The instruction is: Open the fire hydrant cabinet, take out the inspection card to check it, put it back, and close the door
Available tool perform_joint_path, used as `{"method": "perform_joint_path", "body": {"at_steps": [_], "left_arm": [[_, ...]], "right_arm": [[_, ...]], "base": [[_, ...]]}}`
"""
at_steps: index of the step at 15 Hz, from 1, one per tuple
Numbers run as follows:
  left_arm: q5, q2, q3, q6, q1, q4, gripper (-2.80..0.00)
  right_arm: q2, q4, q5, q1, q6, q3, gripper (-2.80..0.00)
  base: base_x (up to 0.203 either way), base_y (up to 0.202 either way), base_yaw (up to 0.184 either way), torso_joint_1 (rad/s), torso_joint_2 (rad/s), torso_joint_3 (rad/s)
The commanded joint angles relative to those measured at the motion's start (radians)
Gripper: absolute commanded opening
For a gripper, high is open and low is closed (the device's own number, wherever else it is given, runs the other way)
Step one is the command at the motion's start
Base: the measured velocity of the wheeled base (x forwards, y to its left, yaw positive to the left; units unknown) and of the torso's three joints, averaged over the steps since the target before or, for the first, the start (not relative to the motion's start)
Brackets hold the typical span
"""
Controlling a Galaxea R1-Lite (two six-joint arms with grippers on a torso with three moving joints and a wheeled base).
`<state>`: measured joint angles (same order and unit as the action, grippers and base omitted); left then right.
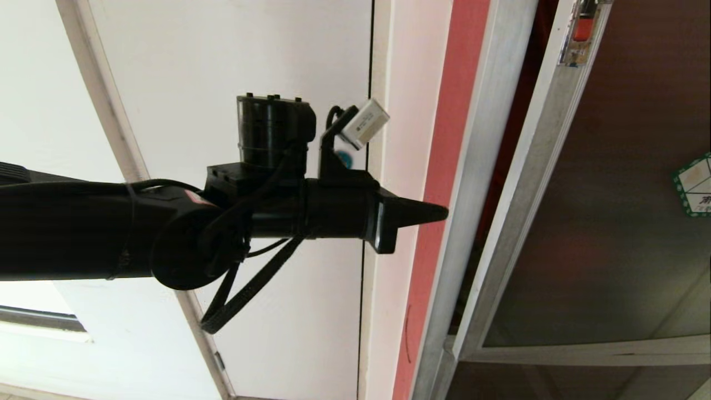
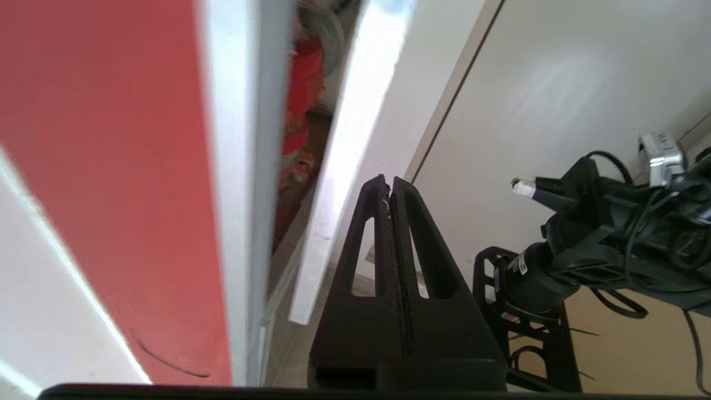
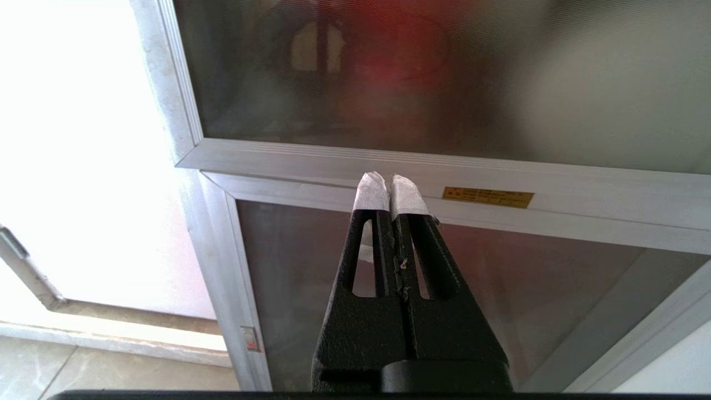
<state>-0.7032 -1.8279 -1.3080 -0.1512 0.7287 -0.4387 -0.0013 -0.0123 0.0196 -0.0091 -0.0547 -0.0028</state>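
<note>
The fire hydrant cabinet (image 1: 479, 183) shows its brushed aluminium frame. The door (image 1: 611, 233), dark glass with a green-and-white sticker (image 1: 694, 186) and a red latch (image 1: 582, 25), stands ajar with a narrow dark gap along its latch edge. My left gripper (image 1: 439, 213) is shut and empty, with its tip just short of the cabinet frame. In the left wrist view the left gripper (image 2: 389, 180) lies beside the door's edge (image 2: 344, 183), and red interior (image 2: 297, 111) shows through the gap. My right gripper (image 3: 391, 179), shut and empty, is parked low before the door's bottom rail (image 3: 500, 164). The inspection card is hidden.
A red wall strip (image 1: 444, 139) runs beside the cabinet frame. Left of it is a white panel door (image 1: 222, 66) with a blue lock (image 1: 345, 160). Below the door sits a smaller glass panel, with an orange label (image 3: 487, 196) on the door's bottom rail above it. Pale floor (image 3: 83, 372) lies underneath.
</note>
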Motion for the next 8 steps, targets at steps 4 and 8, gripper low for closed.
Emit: {"method": "perform_joint_path", "body": {"at_steps": [4, 8], "left_arm": [[0.114, -0.097, -0.026, 0.081, 0.076, -0.005, -2.80], [0.222, -0.157, -0.055, 0.179, 0.076, -0.010, -2.80]], "right_arm": [[0.000, 0.000, 0.000, 0.000, -0.001, 0.000, -2.80], [0.000, 0.000, 0.000, 0.000, -0.001, 0.000, -2.80]], "base": [[0.000, 0.000, 0.000, 0.000, 0.00, 0.000], [0.000, 0.000, 0.000, 0.000, 0.00, 0.000]]}}
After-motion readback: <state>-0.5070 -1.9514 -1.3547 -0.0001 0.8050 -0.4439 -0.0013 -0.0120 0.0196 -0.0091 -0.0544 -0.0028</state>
